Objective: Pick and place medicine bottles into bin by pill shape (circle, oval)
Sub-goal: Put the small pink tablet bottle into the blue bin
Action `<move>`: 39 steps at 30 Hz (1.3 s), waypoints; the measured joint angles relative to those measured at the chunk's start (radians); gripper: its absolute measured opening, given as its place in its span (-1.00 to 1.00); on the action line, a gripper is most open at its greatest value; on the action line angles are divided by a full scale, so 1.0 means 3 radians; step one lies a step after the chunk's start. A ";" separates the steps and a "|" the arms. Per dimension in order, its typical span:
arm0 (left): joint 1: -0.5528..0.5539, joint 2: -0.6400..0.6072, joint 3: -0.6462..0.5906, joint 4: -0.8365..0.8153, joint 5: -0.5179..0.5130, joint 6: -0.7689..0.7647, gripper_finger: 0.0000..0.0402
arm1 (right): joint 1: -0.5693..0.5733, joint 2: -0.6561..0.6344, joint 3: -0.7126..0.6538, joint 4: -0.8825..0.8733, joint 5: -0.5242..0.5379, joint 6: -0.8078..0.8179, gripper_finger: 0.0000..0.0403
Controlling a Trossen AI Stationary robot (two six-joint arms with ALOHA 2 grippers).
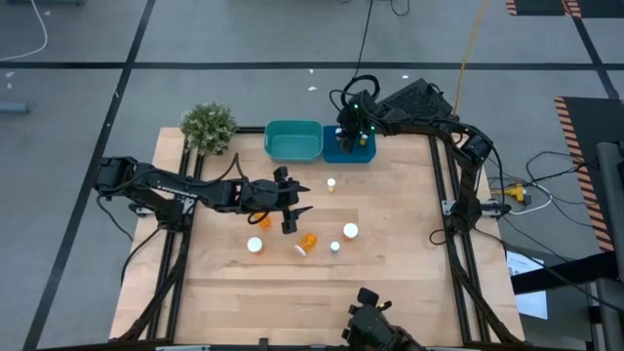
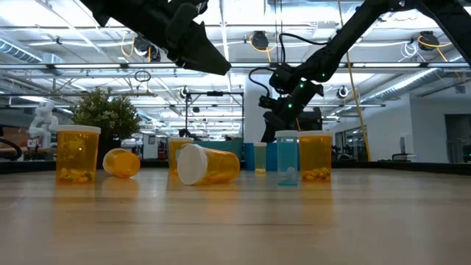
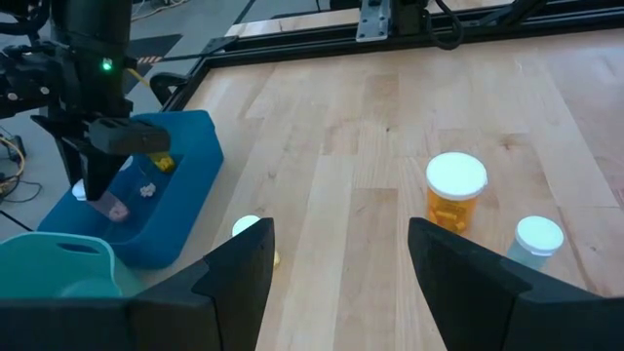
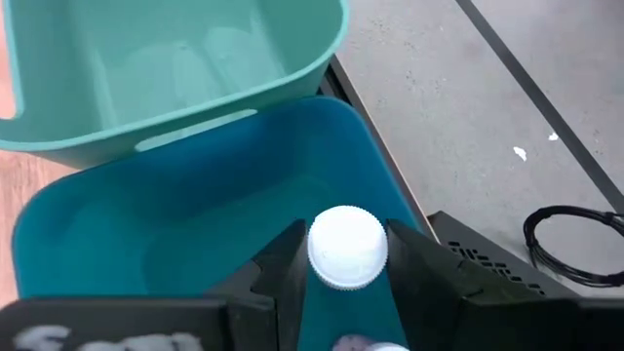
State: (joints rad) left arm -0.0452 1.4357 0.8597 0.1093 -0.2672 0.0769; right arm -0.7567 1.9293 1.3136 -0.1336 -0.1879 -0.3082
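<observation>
In the right wrist view, the bottle point(image 4: 347, 247) between the right gripper point(image 4: 343, 283) fingers shows only its white cap; its body and pills are hidden. The blue bin point(image 4: 195, 210) and the teal bin point(image 4: 175, 78) are cut off by the picture's edge. From the high view, the pills inside the table's bottles point(image 1: 307, 241) are too small to tell circle from oval.

At the back left corner of the pale wooden tabletop point(image 1: 390, 273) we see a small bushy green potted plant point(image 1: 209, 126), just left of the tubs. Around the table we find grey floor crossed by dark lines, with a yellow cable point(image 1: 471, 44) trailing down to a yellow plug point(image 1: 515, 194) on the right, and white paper sheets point(image 1: 526, 283) nearby.
</observation>
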 joint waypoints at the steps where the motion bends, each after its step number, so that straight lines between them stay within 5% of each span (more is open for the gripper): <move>1: 0.0000 0.0000 0.0000 0.0000 0.0000 0.0000 0.20 | 0.0001 0.0000 0.0000 -0.0001 -0.0001 0.0001 -0.40; 17: -0.0001 0.0000 0.0000 0.0000 0.0000 0.0001 0.20 | 0.0003 0.0098 0.0000 0.0056 -0.0003 0.0039 -0.38; 39: -0.0003 0.0000 0.0000 -0.0004 0.0017 -0.0012 0.20 | 0.0058 -0.0081 -0.0004 -0.0107 0.0010 0.0106 0.02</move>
State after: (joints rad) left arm -0.0461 1.4357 0.8597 0.1082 -0.2623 0.0731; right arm -0.7393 1.9051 1.3125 -0.1655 -0.1847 -0.2764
